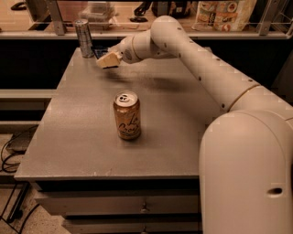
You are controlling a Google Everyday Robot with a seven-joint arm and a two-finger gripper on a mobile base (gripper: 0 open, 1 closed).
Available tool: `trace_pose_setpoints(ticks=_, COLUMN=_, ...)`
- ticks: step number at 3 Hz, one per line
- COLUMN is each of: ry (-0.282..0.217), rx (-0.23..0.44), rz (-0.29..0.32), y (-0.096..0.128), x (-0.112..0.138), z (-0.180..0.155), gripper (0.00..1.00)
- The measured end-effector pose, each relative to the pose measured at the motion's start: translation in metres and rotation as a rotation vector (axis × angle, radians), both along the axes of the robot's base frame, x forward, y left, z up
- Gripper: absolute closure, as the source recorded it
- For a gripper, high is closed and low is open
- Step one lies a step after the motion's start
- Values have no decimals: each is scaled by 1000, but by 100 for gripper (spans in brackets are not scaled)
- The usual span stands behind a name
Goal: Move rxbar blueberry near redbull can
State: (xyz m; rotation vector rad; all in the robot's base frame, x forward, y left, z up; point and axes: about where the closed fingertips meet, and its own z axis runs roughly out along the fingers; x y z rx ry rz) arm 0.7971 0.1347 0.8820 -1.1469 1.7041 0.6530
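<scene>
The redbull can (84,38), slim and silver-grey, stands upright at the table's far left corner. My gripper (108,60) hovers low over the table just right of the can, its tan fingers (111,59) pointing left. It is opening to let go of the rxbar blueberry (100,51), whose dark navy end shows behind the fingers, close to the can's base. Most of the bar is hidden by the fingers.
A shorter gold can with cursive script (127,114) stands upright in the middle of the grey table (73,137). A shelf with packaged goods (219,13) runs behind the table. My arm (206,68) reaches across the right half of the table.
</scene>
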Motion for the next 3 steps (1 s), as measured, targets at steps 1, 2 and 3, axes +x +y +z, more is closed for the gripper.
trace_pose_setpoints(ticks=1, ry=16, rx=13, rz=-15, y=14, x=23, z=-7, gripper=21)
trace_pose_setpoints(ticks=2, ry=24, rx=12, rz=-26, y=19, x=36, z=-8, gripper=1)
trace_pose_setpoints(ticks=3, ry=21, rx=13, rz=-27, y=19, x=36, z=-7, gripper=0)
